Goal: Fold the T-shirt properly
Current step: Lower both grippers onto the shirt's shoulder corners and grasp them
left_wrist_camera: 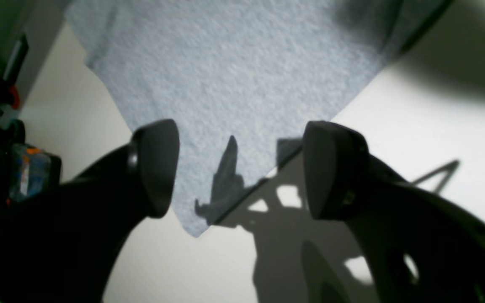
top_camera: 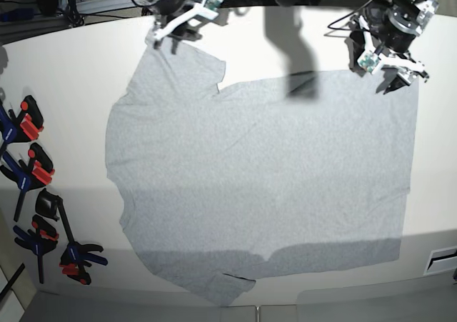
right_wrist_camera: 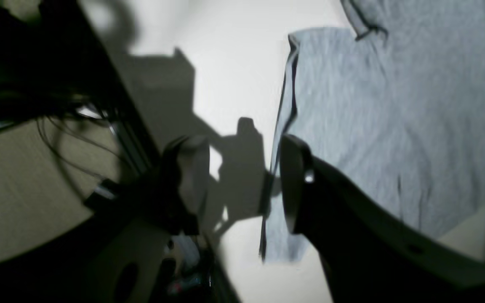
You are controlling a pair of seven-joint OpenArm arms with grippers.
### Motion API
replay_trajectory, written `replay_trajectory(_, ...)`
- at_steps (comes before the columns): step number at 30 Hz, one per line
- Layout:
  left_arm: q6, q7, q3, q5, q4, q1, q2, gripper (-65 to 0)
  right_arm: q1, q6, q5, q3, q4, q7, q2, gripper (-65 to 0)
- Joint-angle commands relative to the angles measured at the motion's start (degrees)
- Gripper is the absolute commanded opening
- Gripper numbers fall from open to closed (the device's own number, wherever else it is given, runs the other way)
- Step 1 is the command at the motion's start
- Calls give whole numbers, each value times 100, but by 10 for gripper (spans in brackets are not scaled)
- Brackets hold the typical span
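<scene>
Limp light heather-grey cotton T-shirt [top_camera: 264, 172] spread on white bench [top_camera: 64, 72]; both jaws apart, apparently empty, above far sleeve and hem corner.

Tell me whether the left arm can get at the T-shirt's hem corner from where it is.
Probably yes. The left tool hangs open right over the hem corner of the T-shirt, which lies flat on the table. Nothing sits between the fingers and the cloth.

1. One T-shirt [top_camera: 257, 172] is seen.
2. Two grippers are counted: the left gripper [top_camera: 389, 63] and the right gripper [top_camera: 166, 38].
3. About five clamps [top_camera: 32, 122] are counted at the table's edge.
</scene>
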Motion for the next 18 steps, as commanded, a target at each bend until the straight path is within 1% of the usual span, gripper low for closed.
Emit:
replay_trajectory(1, 57, -79, -35, -11, 90, 20, -50, -223, -9, -66, -66, 33, 118, 74, 79, -391)
replay_trajectory(7, 59, -79, -35, -11, 90, 20, -50, -223, 7, -61, -70, 59, 0, 17, 76, -391)
replay_trajectory(12, 57, -79, -35, -31, 90, 20, -50, -223, 4, -63, -70, 339, -164, 63, 76, -391)
replay_trajectory(14, 57, -79, -35, -146, 90, 20, -50, -223, 7, -76, -70, 470, -299, 79, 76, -391)
replay_trajectory(16, 57, -79, -37, -319, 90, 20, -50, -223, 4, -151, -70, 579, -463, 85, 76, -391)
replay_trajectory(18, 57, -81, -35, -354, 90, 17, -50, -223, 9, -238, -72, 673, -632, 90, 76, -391)
